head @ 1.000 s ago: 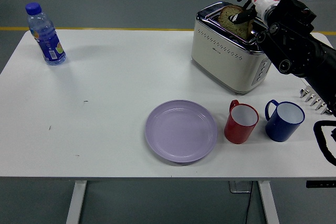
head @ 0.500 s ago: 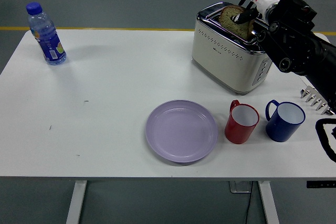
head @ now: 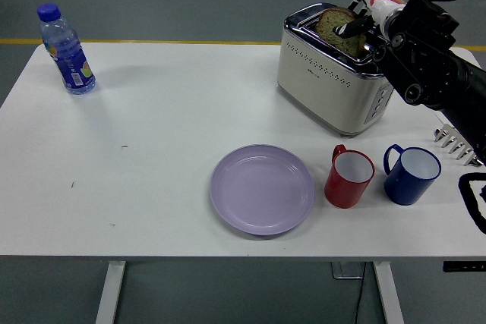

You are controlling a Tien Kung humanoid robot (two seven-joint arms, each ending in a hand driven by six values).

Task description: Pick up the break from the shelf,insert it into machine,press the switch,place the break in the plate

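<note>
In the upper right of the frame, the right hand (head: 363, 22) has its dark fingers (head: 351, 26) pinched on the bread slice (head: 332, 24), which stands half inside the toaster (head: 330, 73). A tilted slice could jam in the slot or slip out, missing the purple plate (head: 262, 189) on the counter (head: 167, 142).

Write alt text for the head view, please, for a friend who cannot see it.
A robot's black right hand grips a slice of bread standing in a cream toaster on a white table. Nearer sit an empty purple plate, a red mug and a blue mug; a water bottle stands far left.
</note>
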